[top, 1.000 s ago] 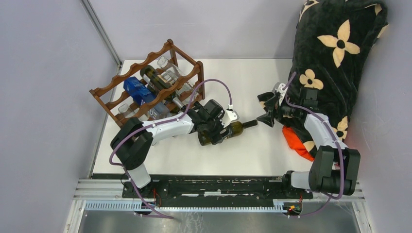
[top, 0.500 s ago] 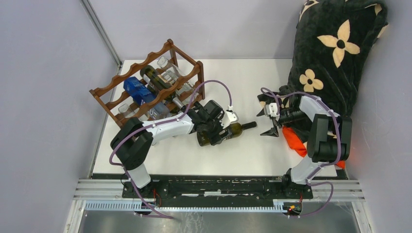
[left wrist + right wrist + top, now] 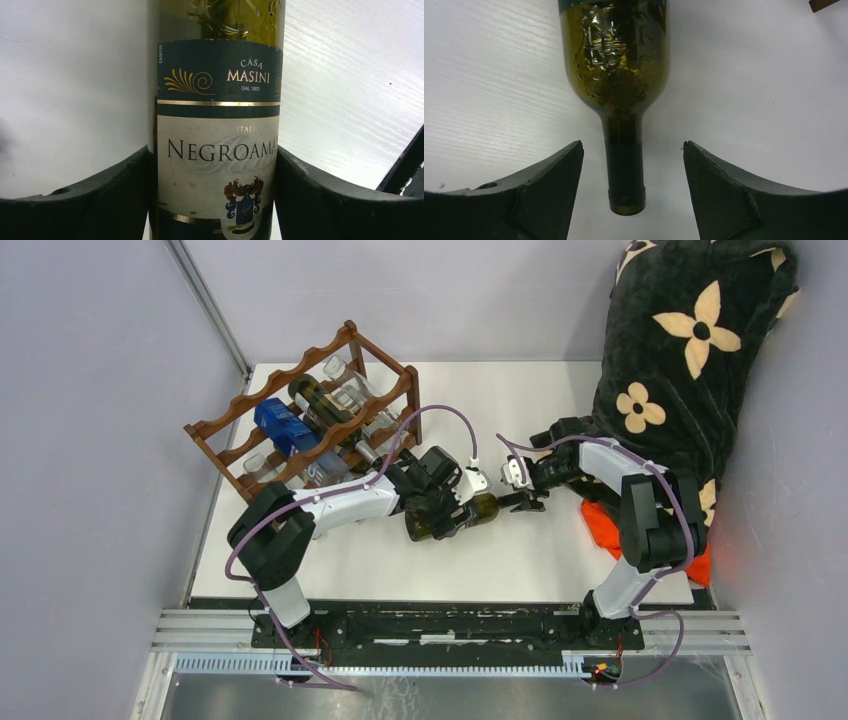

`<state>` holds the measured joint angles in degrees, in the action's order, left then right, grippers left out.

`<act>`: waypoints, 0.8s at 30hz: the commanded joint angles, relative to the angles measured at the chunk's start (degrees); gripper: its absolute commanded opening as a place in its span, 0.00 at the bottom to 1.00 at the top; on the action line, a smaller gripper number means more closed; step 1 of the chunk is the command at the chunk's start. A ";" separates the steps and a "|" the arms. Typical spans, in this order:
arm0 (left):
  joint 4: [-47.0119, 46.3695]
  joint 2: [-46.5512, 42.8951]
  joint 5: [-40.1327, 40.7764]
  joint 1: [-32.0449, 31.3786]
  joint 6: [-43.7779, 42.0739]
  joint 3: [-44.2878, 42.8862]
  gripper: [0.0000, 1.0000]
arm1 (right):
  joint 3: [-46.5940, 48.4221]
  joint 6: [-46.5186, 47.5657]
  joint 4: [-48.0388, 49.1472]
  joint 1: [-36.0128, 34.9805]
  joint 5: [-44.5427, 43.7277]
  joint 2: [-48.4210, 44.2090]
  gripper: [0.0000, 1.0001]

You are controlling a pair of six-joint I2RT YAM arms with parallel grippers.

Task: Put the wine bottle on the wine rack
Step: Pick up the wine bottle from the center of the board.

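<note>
The wine bottle (image 3: 484,506) lies on its side near the middle of the white surface (image 3: 520,400). Its base points left and its neck points right. It is not on the wine rack (image 3: 381,349), which stands at the far left corner of the surface, just beyond the left arm. The rack already carries a dark bottle (image 3: 318,400), some clear bottles and a blue box (image 3: 278,425).

The left gripper (image 3: 448,512) is clamped on the body of the wine bottle. In the left wrist view its 2 black fingers (image 3: 90,200) press against both sides of the cream and dark blue label (image 3: 217,140), which reads "CASA MASINI".

The right gripper (image 3: 525,500) sits at the bottle's neck with its fingers spread apart. In the right wrist view the 2 fingers (image 3: 539,195) stand 1 on each side of the neck (image 3: 624,170), with white surface showing between each finger and the glass, so neither touches it. The mouth of the neck reaches in between the fingertips.

A black blanket (image 3: 690,340) with cream flowers is heaped at the far right. An orange cloth (image 3: 605,525) lies under the right arm.
</note>
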<state>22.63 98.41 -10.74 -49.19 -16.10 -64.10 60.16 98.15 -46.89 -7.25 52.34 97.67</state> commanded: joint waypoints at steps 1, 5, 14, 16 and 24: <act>-5.99 -4.04 -3.15 0.32 -3.53 -0.87 0.02 | -1.49 -3.79 7.58 -2.21 -0.90 0.85 0.76; -7.21 -4.19 -3.78 0.32 -3.59 -0.35 0.02 | -2.93 -5.05 10.11 -3.57 -0.78 1.57 0.67; -11.97 -6.31 -4.94 0.32 -1.86 2.42 0.02 | -5.44 -1.87 9.56 -4.26 -2.85 2.88 0.54; -12.44 -6.62 -5.26 0.32 -1.62 2.65 0.02 | -5.82 -1.08 9.58 -4.28 -2.91 3.05 0.53; -13.38 -6.97 -7.23 0.32 -1.07 2.50 0.02 | -4.91 0.81 8.00 -5.18 -0.86 3.49 0.31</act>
<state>17.52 95.39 -14.24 -49.12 -16.80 -59.79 54.50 96.68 -37.47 -11.77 49.21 100.62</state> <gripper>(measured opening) 0.828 0.407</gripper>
